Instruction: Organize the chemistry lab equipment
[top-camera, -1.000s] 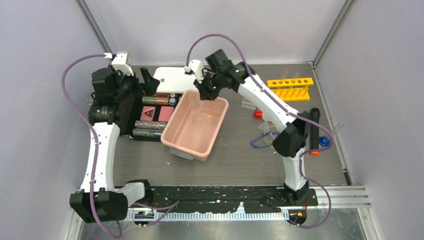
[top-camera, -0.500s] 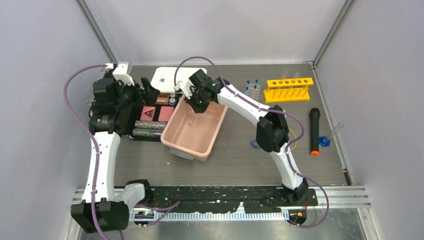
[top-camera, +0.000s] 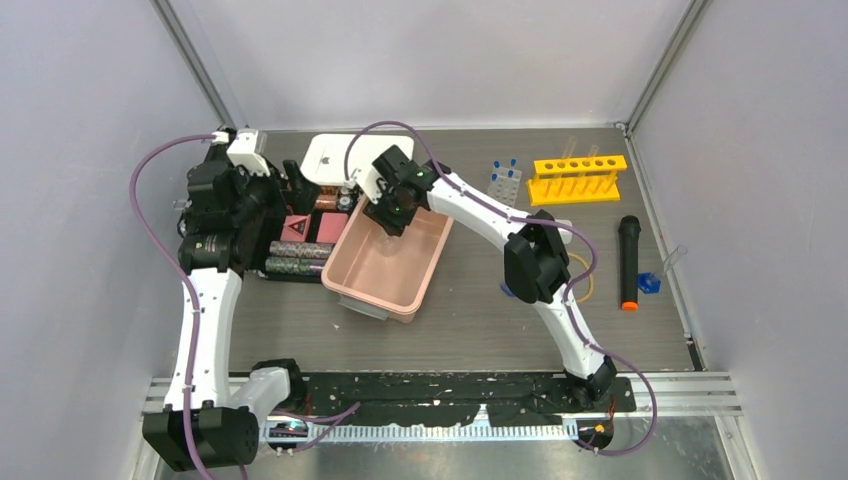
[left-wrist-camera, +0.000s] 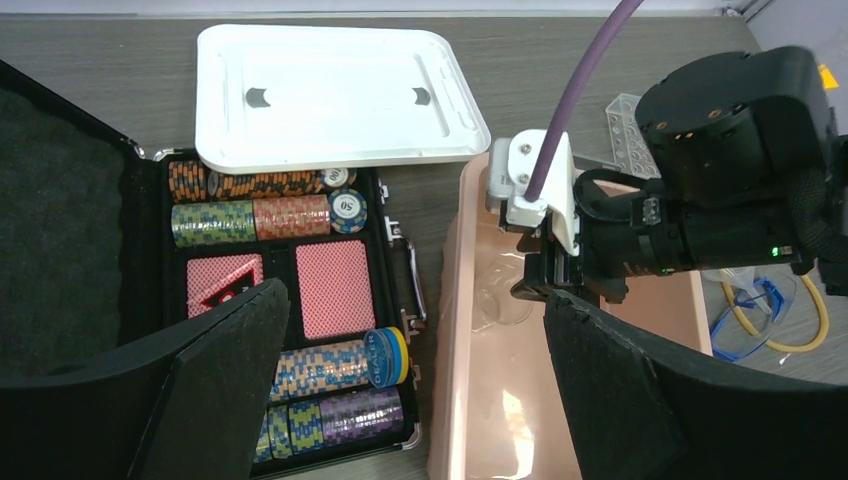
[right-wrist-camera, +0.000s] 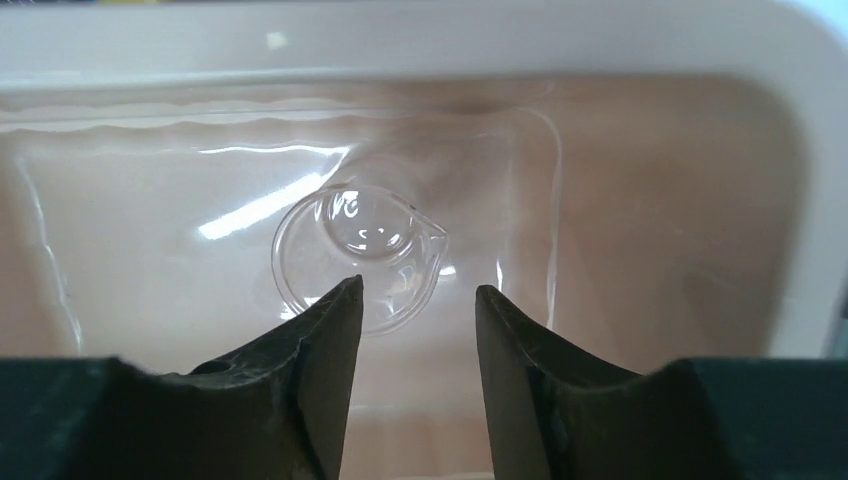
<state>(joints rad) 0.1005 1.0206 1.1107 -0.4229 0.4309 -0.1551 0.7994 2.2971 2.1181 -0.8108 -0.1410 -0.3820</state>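
Note:
A clear beaker (right-wrist-camera: 355, 250) lies on the floor of the pink tub (top-camera: 432, 262) at its far end; it also shows in the left wrist view (left-wrist-camera: 500, 300). My right gripper (right-wrist-camera: 418, 290) is open and empty just above it, and shows from the top (top-camera: 388, 215). My left gripper (left-wrist-camera: 415, 400) is wide open and empty, high over the chip case and tub edge (top-camera: 258, 212). The yellow rack (top-camera: 580, 178) and clear tube tray (top-camera: 507, 180) with blue-capped tubes stand far right. Blue glasses (left-wrist-camera: 750, 310) and yellow tubing (left-wrist-camera: 812, 330) lie right of the tub. The squeeze bottle is hidden.
An open black case of poker chips and cards (top-camera: 300, 235) sits left of the tub. The white lid (top-camera: 335, 155) lies behind it. A black marker with an orange tip (top-camera: 628, 262) and a small blue piece (top-camera: 650, 283) lie at the right.
My right gripper has moved lower into the tub's far end, and its elbow has swung left. The tube tray is now uncovered. My left arm has barely shifted.

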